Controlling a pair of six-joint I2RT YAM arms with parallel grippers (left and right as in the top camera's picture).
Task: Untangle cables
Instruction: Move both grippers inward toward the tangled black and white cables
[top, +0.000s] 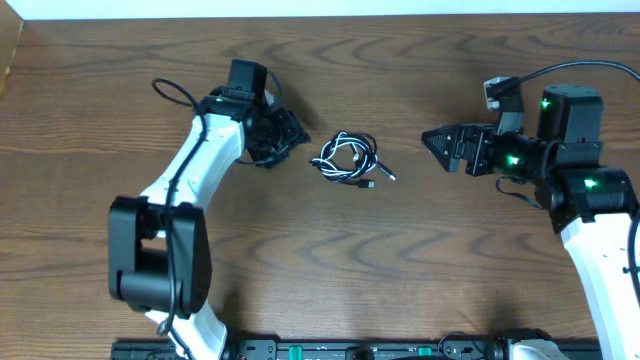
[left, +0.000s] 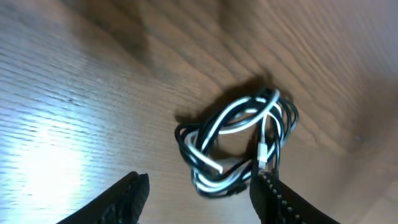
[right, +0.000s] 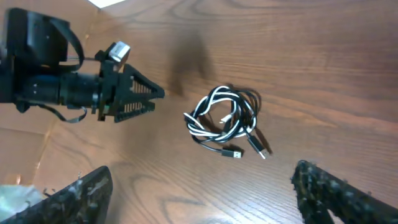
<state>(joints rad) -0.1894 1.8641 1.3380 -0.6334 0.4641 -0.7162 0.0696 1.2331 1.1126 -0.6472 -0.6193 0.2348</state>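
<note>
Facing the tangled cables (top: 348, 160), black and white, lying coiled mid-table between both arms and touching neither. Holding left gripper (top: 295, 138) and right gripper (top: 435, 142) parted, clutching nothing. Probably worth pinching one loose plug end and one outer loop separately, then drawing apart slowly, avoiding tightening the knot.

Plenty of bare table (top: 350, 280) around the cables (top: 350, 160), far from any edge; only the left gripper (top: 298, 138) and right gripper (top: 432, 148) crowd the sides
</note>
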